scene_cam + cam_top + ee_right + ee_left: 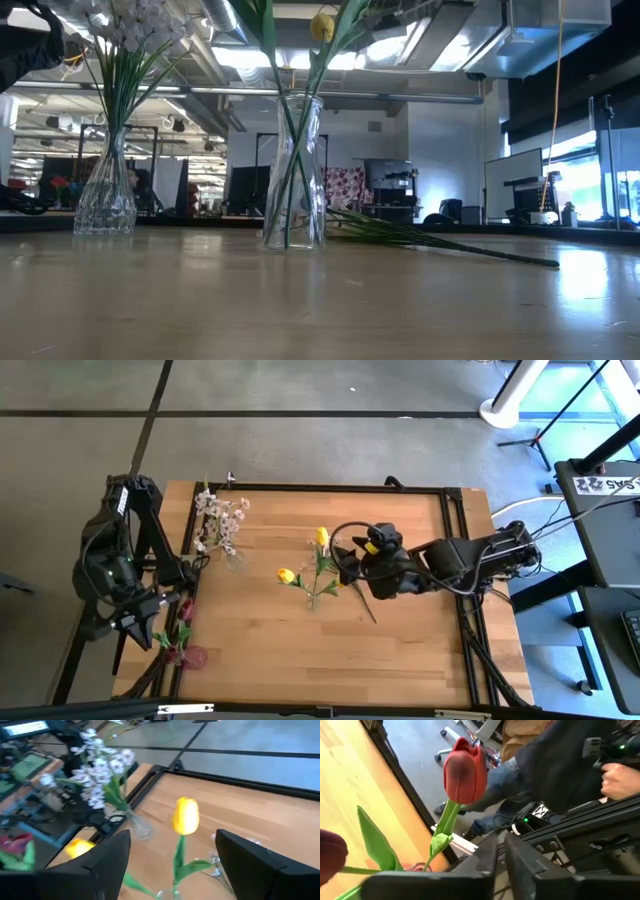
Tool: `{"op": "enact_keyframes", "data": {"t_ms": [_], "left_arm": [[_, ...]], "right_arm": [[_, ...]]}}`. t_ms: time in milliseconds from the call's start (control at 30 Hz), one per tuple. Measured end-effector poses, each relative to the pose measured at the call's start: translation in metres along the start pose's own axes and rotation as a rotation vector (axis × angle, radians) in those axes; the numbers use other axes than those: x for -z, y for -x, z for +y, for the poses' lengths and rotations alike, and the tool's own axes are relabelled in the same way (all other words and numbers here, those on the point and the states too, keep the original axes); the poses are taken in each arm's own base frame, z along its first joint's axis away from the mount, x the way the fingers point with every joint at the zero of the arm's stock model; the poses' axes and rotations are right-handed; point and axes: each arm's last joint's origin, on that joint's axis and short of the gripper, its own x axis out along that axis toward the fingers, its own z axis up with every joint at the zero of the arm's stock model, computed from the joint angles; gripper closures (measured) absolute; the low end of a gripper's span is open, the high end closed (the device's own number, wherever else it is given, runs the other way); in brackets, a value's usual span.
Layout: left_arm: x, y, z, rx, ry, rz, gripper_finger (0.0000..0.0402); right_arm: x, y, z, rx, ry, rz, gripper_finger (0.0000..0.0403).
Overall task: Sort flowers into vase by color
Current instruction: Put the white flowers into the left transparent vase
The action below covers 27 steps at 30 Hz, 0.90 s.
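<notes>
Colour groups are already forming on the pale wooden desk [400, 650]. The clear cut-glass vase [104, 196] holds the sprays of small white-pink blossoms [220, 517]. It stands well ahead of the right gripper [172, 865] and off to one side.

Right gripper hangs above the tall clear glass vase [296, 172], fingers [250, 865] spread wide with nothing between them. One yellow tulip on a green stem [185, 816] stands just ahead of those fingers, its stem running down into the vase mouth. This reads as a placing pose: fingers apart so the bloom stays put. A second yellow tulip [287, 575] leans out of the same vase. One long green stem [450, 245] lies flat on the desk beside the vase, unsorted.

Left gripper [500, 865] sits at the desk's near left corner, fingers drawn nearly together; no stem visible between them. A dark red tulip [465, 770] rises just beyond its fingertips, another dark bloom [330, 855] alongside. Reds seem gathered here in a pinkish vase [192, 656].
</notes>
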Motion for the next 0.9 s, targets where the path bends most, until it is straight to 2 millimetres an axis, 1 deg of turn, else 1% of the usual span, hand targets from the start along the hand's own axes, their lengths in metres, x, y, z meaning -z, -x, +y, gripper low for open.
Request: {"op": "enact_keyframes", "data": {"t_ms": [67, 167, 200, 267, 400, 467, 533, 633, 767, 833, 900], "left_arm": [[0.000, 0.000, 0.000, -0.004, 0.006, 0.003, 0.0393], [-0.001, 0.002, 0.001, -0.015, 0.007, -0.022, 0.0393], [-0.002, 0.005, 0.000, -0.017, -0.002, -0.041, 0.0392], [-0.008, 0.016, -0.002, -0.048, -0.027, -0.112, 0.0390], [-0.024, 0.042, -0.004, -0.156, -0.069, -0.324, 0.0390], [-0.030, 0.056, -0.004, -0.215, -0.065, -0.429, 0.0389], [-0.034, 0.064, -0.001, -0.298, -0.057, -0.530, 0.0389], [-0.040, 0.067, 0.005, -0.497, -0.048, -0.673, 0.0389], [-0.048, 0.066, 0.013, -0.720, 0.009, -0.851, 0.0389], [-0.051, 0.063, 0.017, -0.805, 0.047, -0.918, 0.0389], [-0.053, 0.056, 0.024, -0.867, 0.092, -0.967, 0.0389]], "right_arm": [[-0.002, -0.003, -0.003, 0.025, -0.005, 0.000, 0.0111], [-0.006, -0.010, -0.011, 0.079, -0.042, -0.001, 0.0111], [-0.008, -0.013, -0.016, 0.113, -0.066, 0.001, 0.0111], [-0.013, -0.021, -0.030, 0.211, -0.103, 0.012, 0.0111], [-0.029, -0.039, -0.066, 0.445, -0.194, 0.068, 0.0111], [-0.040, -0.048, -0.082, 0.528, -0.200, 0.115, 0.0111], [-0.053, -0.060, -0.096, 0.570, -0.166, 0.176, 0.0111], [-0.077, -0.080, -0.123, 0.590, -0.120, 0.298, 0.0111], [-0.107, -0.111, -0.168, 0.540, -0.087, 0.425, 0.0111], [-0.116, -0.124, -0.192, 0.506, -0.080, 0.475, 0.0111], [-0.116, -0.140, -0.210, 0.438, -0.093, 0.506, 0.0111]]}}
